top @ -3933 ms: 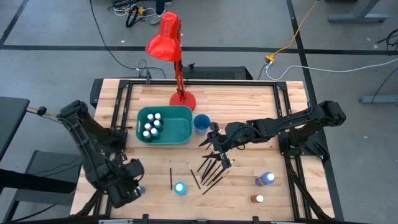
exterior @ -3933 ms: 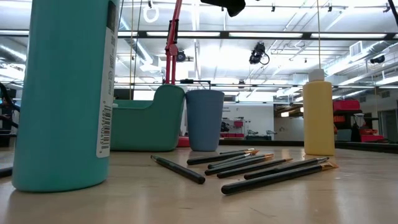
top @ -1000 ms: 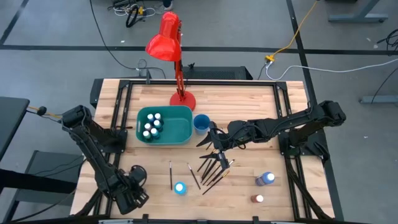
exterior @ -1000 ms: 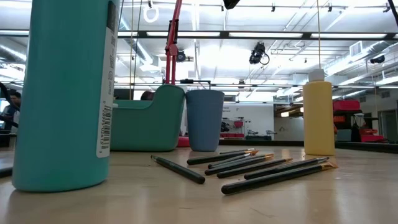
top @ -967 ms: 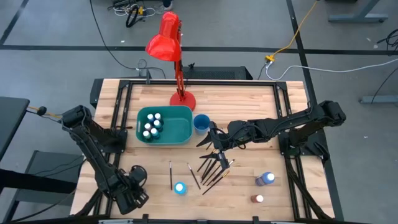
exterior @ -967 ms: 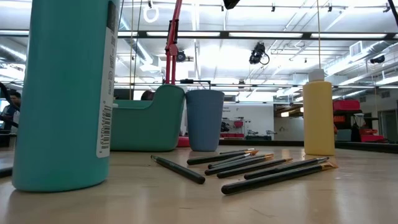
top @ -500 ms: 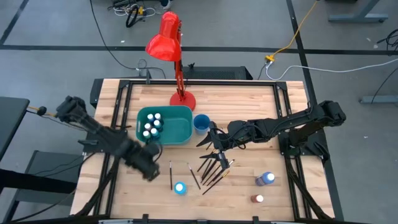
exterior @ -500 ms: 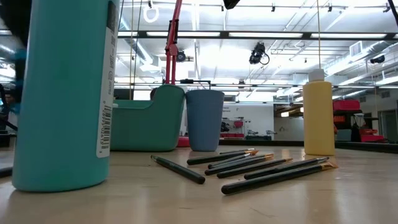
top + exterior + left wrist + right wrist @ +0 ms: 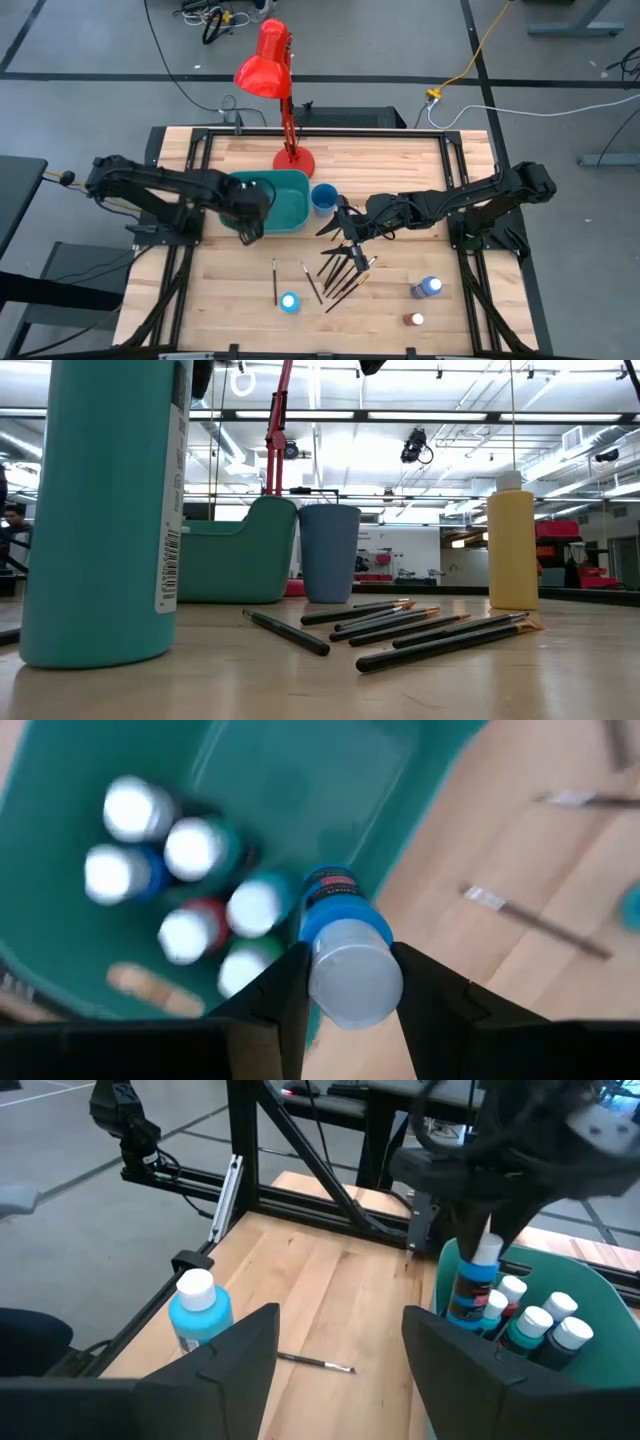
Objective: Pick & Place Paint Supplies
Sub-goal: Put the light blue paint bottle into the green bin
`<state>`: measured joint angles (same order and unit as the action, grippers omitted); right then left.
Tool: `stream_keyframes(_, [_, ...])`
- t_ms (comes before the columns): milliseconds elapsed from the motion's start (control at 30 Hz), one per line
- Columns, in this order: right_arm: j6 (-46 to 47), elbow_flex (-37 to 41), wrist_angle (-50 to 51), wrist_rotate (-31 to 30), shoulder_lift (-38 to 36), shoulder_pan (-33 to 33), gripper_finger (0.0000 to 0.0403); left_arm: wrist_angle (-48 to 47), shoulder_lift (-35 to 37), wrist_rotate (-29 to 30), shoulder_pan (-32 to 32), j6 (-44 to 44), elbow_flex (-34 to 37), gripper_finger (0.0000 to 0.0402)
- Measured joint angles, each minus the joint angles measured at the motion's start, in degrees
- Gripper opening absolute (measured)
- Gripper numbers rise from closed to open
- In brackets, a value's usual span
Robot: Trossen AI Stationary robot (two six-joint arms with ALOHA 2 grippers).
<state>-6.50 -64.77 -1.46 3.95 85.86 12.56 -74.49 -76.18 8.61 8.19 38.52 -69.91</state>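
My left gripper (image 9: 250, 218) is shut on a blue paint bottle (image 9: 338, 925) with a white cap, above the near part of the teal bin (image 9: 290, 205). Several white-capped bottles (image 9: 190, 890) stand in the bin. My right gripper (image 9: 340, 228) hovers open above the middle of the table, over a scatter of dark-handled brushes (image 9: 345, 268) that lie flat. A light blue bottle (image 9: 289, 301) stands near the front edge. A yellow bottle (image 9: 513, 545) stands upright in the low view. My left gripper pinches the blue bottle at its white cap (image 9: 350, 982), with one finger (image 9: 285, 995) on each side. The fingers come from above, pointing down. The bottle hangs upright below them (image 9: 470, 1290), lifted clear, over the bottles in the bin.
A small blue cup (image 9: 323, 196) stands right of the bin, and a red lamp (image 9: 290, 155) behind it. Two more bottles (image 9: 430, 288) (image 9: 414, 320) stand at the near right. Black rails frame the table's edges.
My left gripper has swung from the table's near left corner toward the far side and right, rolling as it went. It has carried the blue bottle to above the teal bin. My right gripper has kept still.
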Motion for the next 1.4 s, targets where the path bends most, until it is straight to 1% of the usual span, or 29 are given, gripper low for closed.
stream_keyframes(67, [0.00,0.00,0.25,0.00,0.00,0.00,0.0224,-0.43,-0.02,-1.98,-1.21,-1.15,2.01,0.0130])
stream_keyframes(133, [-0.02,0.00,0.34,0.00,0.00,0.00,0.0224,1.07,-0.58,-3.27,-1.79,-3.29,3.91,0.0130])
stream_keyframes(300, [0.00,0.00,0.34,-0.02,0.00,0.00,0.0224,4.56,-0.70,-3.35,-3.24,-6.36,7.50,0.0133])
stream_keyframes(433, [0.00,0.00,0.68,-0.02,0.00,0.00,0.0224,5.43,-0.72,-4.45,-5.03,-5.90,10.47,0.0131])
stream_keyframes(533, [0.00,0.00,0.75,-0.01,0.00,0.00,0.0224,6.34,-0.71,-4.46,-5.99,-5.74,12.82,0.0139])
stream_keyframes(733, [-0.02,0.00,0.75,-0.02,0.00,-0.02,0.0224,13.59,-0.74,-7.79,-6.99,-4.77,17.00,0.0148])
stream_keyframes(933, [-0.01,0.00,0.75,-0.02,0.00,-0.01,0.0224,14.51,-0.69,-7.76,-6.97,-4.70,17.31,0.0150])
stream_keyframes(1233, [0.00,0.00,0.74,-0.02,0.00,-0.02,0.0224,14.51,-0.74,-8.36,-6.95,-6.19,17.18,0.0206])
stream_keyframes(1300, [0.00,0.00,0.74,-0.02,0.00,0.00,0.0224,14.41,-0.74,-8.23,-6.95,-6.46,17.18,0.0213])
stream_keyframes(1400, [0.00,0.00,0.73,-0.02,0.00,0.00,0.0224,13.45,-0.74,-8.23,-6.95,-6.40,17.18,0.0212])
